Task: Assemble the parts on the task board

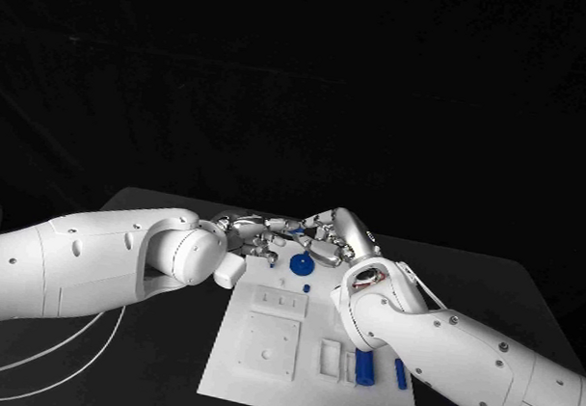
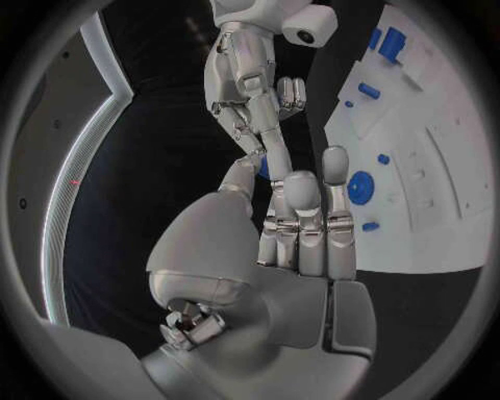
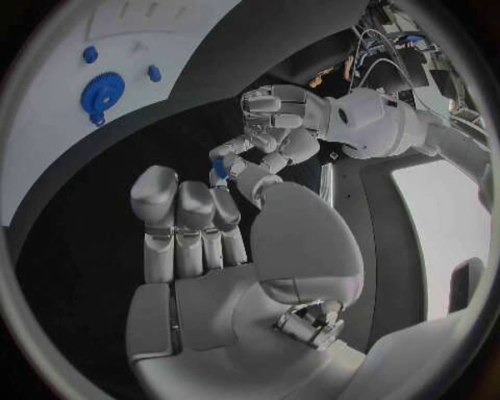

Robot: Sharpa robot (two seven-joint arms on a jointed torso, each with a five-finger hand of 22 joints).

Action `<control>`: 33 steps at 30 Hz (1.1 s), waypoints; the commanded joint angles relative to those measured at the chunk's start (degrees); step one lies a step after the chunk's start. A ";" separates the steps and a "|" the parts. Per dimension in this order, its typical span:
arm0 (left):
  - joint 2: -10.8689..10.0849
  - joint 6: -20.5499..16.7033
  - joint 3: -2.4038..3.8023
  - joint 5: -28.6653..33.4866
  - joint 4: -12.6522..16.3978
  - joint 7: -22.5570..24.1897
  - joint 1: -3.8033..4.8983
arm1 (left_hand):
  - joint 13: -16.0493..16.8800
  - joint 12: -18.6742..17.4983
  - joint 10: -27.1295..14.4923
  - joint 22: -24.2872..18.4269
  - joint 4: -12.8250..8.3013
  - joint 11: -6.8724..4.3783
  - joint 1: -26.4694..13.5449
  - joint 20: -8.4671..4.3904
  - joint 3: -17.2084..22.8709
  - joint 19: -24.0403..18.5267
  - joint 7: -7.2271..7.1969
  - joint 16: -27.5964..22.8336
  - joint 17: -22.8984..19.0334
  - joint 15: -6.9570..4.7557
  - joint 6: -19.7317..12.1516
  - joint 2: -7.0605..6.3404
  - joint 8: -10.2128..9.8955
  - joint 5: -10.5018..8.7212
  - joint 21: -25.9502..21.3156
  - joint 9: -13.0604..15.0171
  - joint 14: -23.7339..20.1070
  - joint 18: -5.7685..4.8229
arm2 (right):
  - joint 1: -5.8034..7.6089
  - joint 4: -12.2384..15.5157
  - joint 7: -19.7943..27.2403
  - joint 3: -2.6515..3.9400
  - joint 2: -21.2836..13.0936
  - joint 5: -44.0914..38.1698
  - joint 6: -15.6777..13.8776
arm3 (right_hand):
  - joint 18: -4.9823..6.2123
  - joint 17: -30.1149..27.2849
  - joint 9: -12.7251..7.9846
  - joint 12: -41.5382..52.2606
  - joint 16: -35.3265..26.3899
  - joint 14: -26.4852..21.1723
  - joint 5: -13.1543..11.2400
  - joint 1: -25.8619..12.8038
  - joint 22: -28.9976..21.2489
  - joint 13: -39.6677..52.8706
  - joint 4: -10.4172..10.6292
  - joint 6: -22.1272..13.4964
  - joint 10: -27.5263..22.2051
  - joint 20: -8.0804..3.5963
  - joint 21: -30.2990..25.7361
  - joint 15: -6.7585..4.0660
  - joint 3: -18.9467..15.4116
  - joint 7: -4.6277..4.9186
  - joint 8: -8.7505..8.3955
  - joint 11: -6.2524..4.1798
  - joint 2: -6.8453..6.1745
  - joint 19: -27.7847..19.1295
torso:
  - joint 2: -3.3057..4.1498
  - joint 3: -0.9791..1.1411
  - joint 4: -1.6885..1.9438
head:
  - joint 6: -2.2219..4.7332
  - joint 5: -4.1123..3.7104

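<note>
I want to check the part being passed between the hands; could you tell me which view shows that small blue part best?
The right wrist view: the small blue part sits partly covered between the two hands' fingertips. The left wrist view shows a blue sliver behind fingers. The head view shows a blue speck where the left hand meets the right hand.

My head view is dim: the background is near black, and light from above falls on my white arms and the task board (image 1: 266, 375), which read bright without clipping. Both wrist views are circular fisheye pictures in a dark frame, and straight board edges bend toward the rim. My left hand (image 2: 302, 225) and right hand (image 3: 198, 225) show soft specular highlights, with shadow between the fingers.
</note>
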 commanded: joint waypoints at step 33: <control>-3.06 0.96 -0.06 -17.54 -1.52 3.63 0.09 | -0.70 -9.21 -1.46 -0.60 19.88 3.36 -2.80 2.80 -3.21 -2.69 1.03 -5.20 -2.84 3.15 -7.33 -12.36 0.22 -24.75 -6.90 0.05 -4.72 1.00 | -1.09 2.87 7.42 0.94 -5.82 13.29 11.56 | -0.19 0.66 0.25 0.30 0.07 0.03 -0.64 -3.02 6.07 0.83 -5.40 1.75 0.58 -0.45 1.33 -0.60 0.61 -0.34 0.41 -0.42 2.86 2.52 | -0.02 0.07 -0.04 | -0.50 -0.63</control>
